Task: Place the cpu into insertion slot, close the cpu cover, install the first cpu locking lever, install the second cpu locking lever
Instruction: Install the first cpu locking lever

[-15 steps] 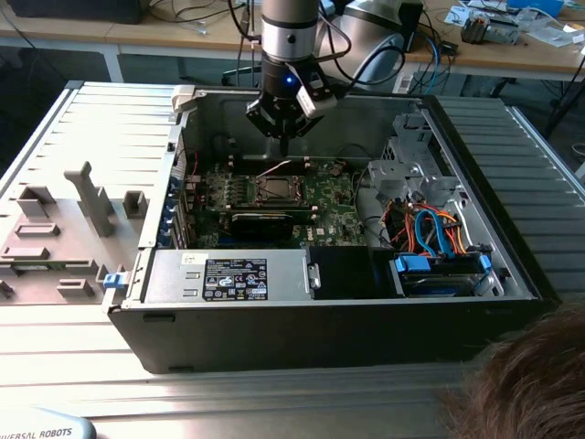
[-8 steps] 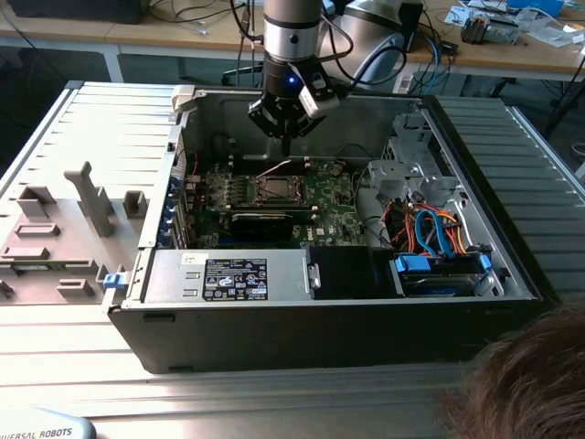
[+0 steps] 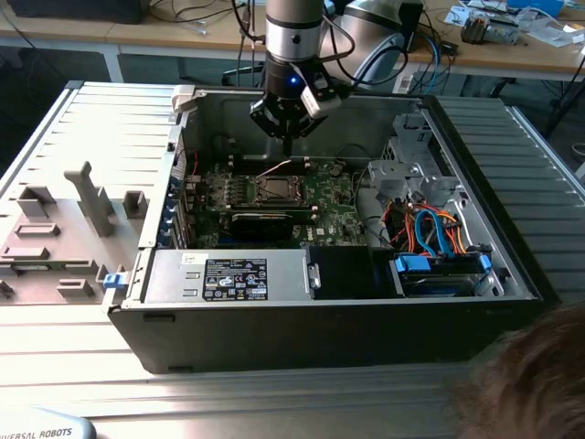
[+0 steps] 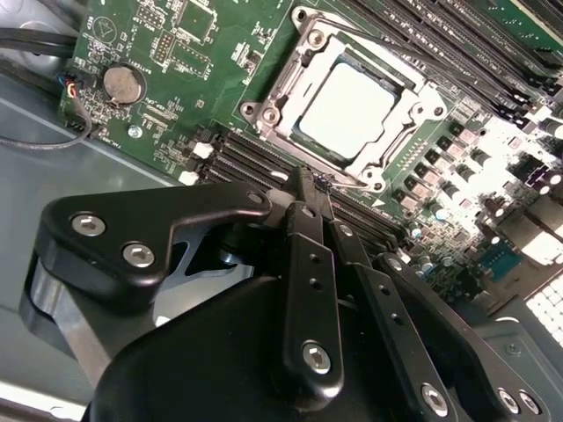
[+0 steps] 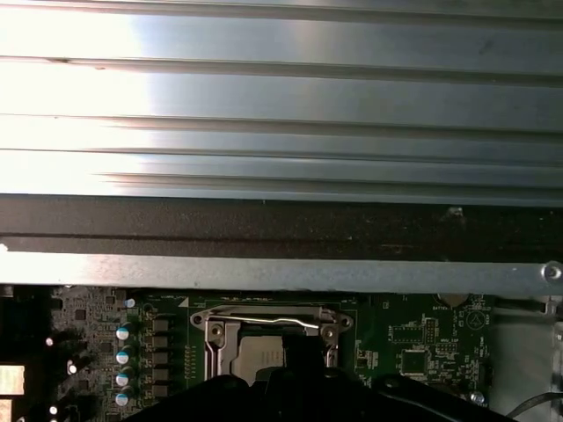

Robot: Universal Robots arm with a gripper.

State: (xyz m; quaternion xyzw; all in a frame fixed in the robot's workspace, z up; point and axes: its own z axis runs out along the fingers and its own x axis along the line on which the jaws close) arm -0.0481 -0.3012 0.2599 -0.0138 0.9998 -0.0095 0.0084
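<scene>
Exterior view: your gripper [image 3: 287, 146] hangs inside the open computer case [image 3: 512, 265] on the tabletop [image 3: 274, 402], poised just above the motherboard [image 3: 343, 197] and behind the socket [image 3: 274, 189]. Second wrist view puts the fingers [image 4: 303, 255] pressed together with nothing between them, their tips close to the socket's near edge. You can see the cpu [image 4: 346, 108] already seated flat in the socket, its dull silvery top showing through the square window of the cpu cover [image 4: 299, 72], which lies down around it. First wrist view shows a thin locking lever [image 5: 264, 321] running across the socket's far side. A grey, labelled power supply box [image 3: 228, 276] sits along the case's front wall.
</scene>
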